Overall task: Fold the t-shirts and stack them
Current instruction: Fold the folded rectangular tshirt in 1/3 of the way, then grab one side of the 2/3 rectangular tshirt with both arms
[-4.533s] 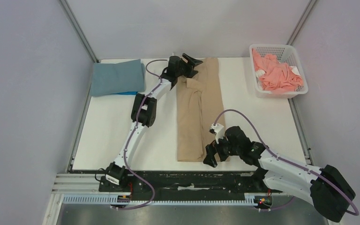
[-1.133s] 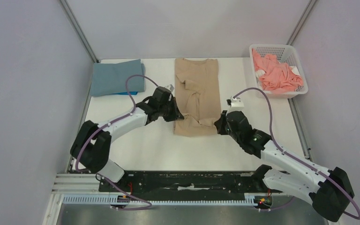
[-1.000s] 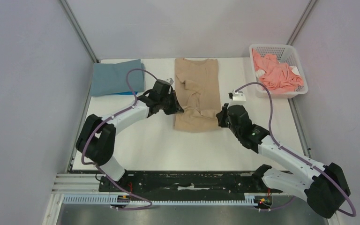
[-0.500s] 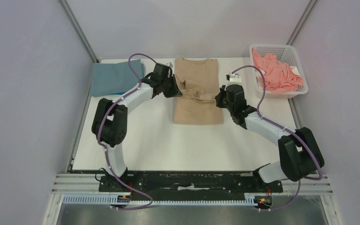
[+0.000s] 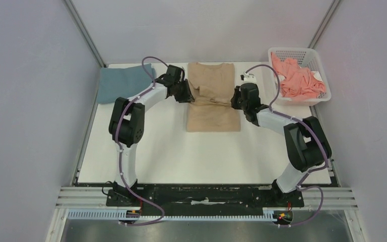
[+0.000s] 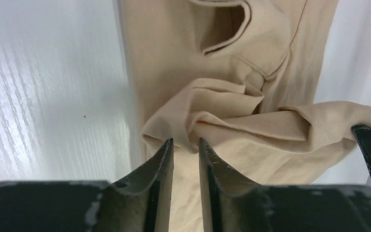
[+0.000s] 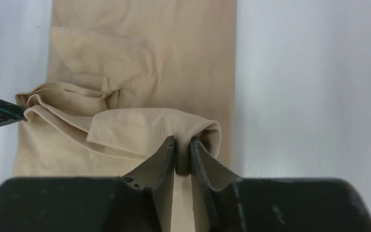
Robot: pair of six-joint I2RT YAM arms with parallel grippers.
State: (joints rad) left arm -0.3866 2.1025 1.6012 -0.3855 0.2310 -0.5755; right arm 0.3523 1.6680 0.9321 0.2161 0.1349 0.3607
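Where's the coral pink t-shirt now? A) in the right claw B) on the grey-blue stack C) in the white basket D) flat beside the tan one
C: the coral pink t-shirt lies bunched inside the white basket at the far right.

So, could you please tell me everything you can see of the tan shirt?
The tan shirt is plain soft cloth, lying on the white table, collar at the far end, sleeves folded in. Its near half is doubled over the rest, the folded-over edge rumpled across the middle. The right pincer is at that edge's right corner; the left pincer is at its left corner, both with jaws slightly apart.
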